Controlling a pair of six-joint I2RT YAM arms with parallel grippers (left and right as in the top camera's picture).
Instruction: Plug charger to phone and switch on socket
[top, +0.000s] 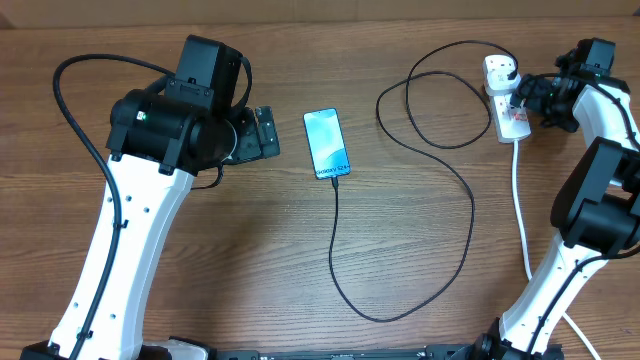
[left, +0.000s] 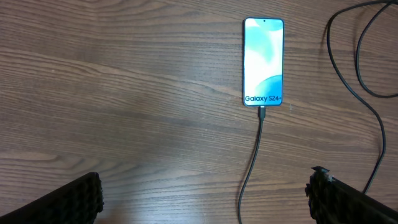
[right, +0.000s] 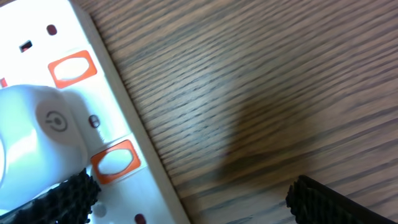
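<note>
Wood table (top: 250, 250); right fingers (right: 62, 196) fully spread, empty, over socket (right: 68, 40); left fingers (left: 68, 202) same, phone (left: 263, 62) ahead

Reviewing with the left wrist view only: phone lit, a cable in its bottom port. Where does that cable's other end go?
Observer: Overhead, the charger loops off to the right and runs to a white plug seated in the socket.
Reviewer: Where is the right arm?
Observer: The right gripper is at the socket with its jaws open, one finger beside the plug and the other over the table.
Reviewer: Is the socket switched on?
Observer: The right wrist view shows two orange-rimmed switches next to the plug, but I cannot tell which way they are set.
</note>
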